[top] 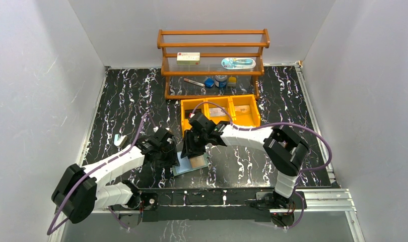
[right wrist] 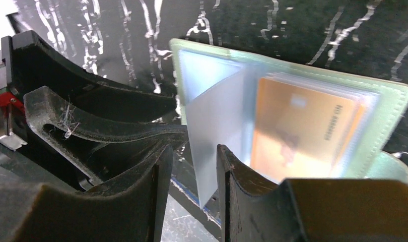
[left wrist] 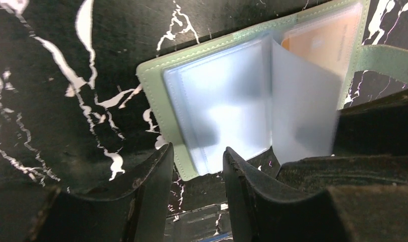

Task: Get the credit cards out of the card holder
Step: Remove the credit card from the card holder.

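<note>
Card holder: the sage-green card holder [top: 181, 167] lies opened flat, inner side up, on the black marbled table [top: 121, 101]. It sits just on the near side of the orange three-compartment bin [top: 219, 111], toward the arm bases.
Holder versus left claw: the left gripper [left wrist: 198, 151] sits at the outer edge of the half farther from the bin's middle. The green cover's stitched edge runs under the gap between its fingers [left wrist: 159, 181].
Holder versus right claw: the right gripper [right wrist: 194, 148] comes in from the bin side, over the fold.
Left claw state: parted about halfway, table visible through the gap, nothing clamped. Whether the tips press on the cover cannot be told.
Right claw state: parted about halfway. One frosted sleeve leaf [right wrist: 217, 131] stands upright with its lower corner in the gap, against one finger [right wrist: 229, 181] and clear of the other.
Credit card: an orange-tan credit card [right wrist: 302, 131] lies flat under the clear sleeves of the right-hand half. In the right wrist view more card edges are stacked beneath it, blurred.
Axis: the opened spread runs left to right in the top view, slightly skewed, with the fold pointing roughly toward the bin.
Snap tab: the snap tab [left wrist: 388, 60] sticks out from the card-side edge.
</note>
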`<action>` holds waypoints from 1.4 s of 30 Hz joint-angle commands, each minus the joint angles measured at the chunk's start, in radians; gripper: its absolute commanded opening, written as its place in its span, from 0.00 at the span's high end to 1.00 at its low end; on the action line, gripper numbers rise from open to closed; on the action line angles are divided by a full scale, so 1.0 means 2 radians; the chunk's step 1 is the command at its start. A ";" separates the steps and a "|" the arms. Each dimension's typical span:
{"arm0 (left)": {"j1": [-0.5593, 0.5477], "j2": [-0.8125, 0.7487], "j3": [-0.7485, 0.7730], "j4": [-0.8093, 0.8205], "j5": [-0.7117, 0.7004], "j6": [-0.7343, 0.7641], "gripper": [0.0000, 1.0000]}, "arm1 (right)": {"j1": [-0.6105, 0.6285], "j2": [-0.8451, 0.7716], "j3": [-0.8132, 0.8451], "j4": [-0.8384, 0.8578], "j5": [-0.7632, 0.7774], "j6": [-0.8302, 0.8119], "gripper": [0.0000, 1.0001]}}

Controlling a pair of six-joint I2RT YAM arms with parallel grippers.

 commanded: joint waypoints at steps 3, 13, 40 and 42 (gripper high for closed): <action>0.000 -0.058 0.013 -0.056 -0.061 -0.028 0.59 | -0.002 0.015 0.016 0.054 -0.068 -0.006 0.54; 0.001 -0.132 0.033 -0.158 -0.177 -0.093 0.58 | 0.001 0.079 0.049 -0.001 -0.068 -0.019 0.53; 0.000 -0.003 0.035 0.098 0.105 -0.035 0.48 | -0.055 -0.104 -0.100 0.025 0.026 -0.006 0.60; 0.000 0.009 0.031 0.099 0.111 -0.044 0.50 | -0.055 -0.096 -0.096 0.027 0.015 -0.010 0.60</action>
